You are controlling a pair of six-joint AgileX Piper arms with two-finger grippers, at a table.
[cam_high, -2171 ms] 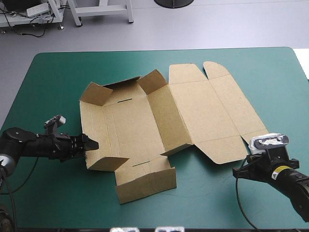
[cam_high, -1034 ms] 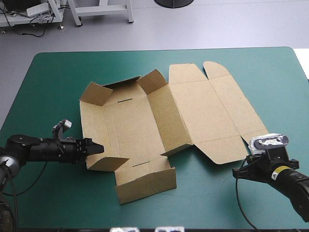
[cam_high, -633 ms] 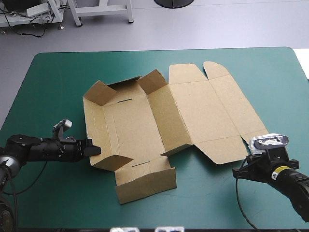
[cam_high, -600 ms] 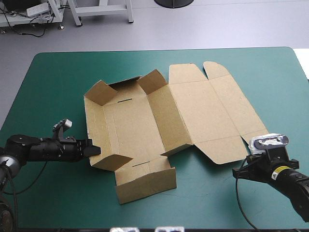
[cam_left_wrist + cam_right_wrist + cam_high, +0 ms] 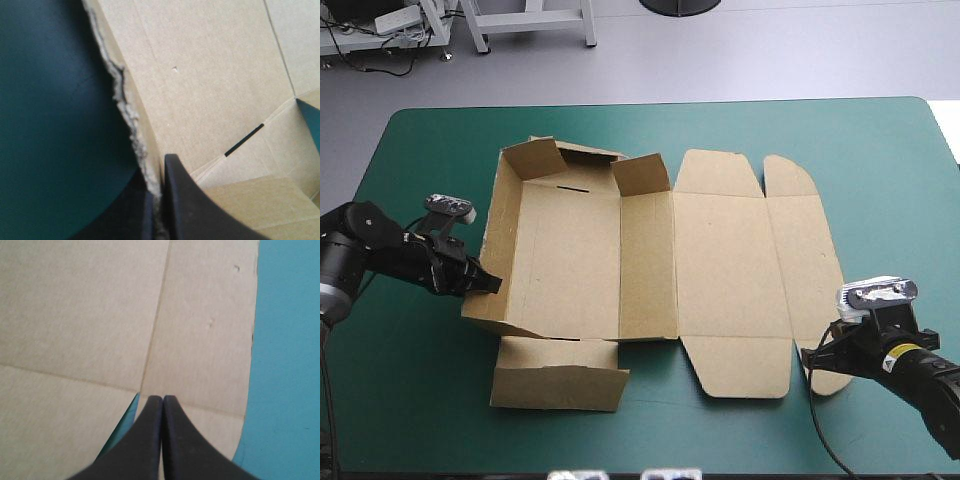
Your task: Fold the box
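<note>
The brown box (image 5: 570,250) lies mid-table, square to the table's edges. Its left half is a tray with low raised walls, and its lid (image 5: 730,250) lies flat to the right. A near wall panel (image 5: 558,375) lies folded outward on the teal-green cover. My left gripper (image 5: 488,284) is shut on the tray's left wall. In the left wrist view the wall's ragged edge (image 5: 131,115) runs down between the black fingers of my left gripper (image 5: 157,200). My right gripper (image 5: 810,358) is shut, holding nothing. Its tip (image 5: 162,402) is over the lid's rounded near-right flap (image 5: 210,340).
The teal-green cover (image 5: 440,140) shows all round the box, widest toward the right edge (image 5: 910,200) and along the front. The table's far edge (image 5: 660,103) runs just beyond the tray's back flaps. My left arm (image 5: 360,250) reaches in near the left edge.
My left gripper turned the box left until it sat square, then shut on the tray's left wall. The lid's flap slid under my right gripper, which stayed still.
</note>
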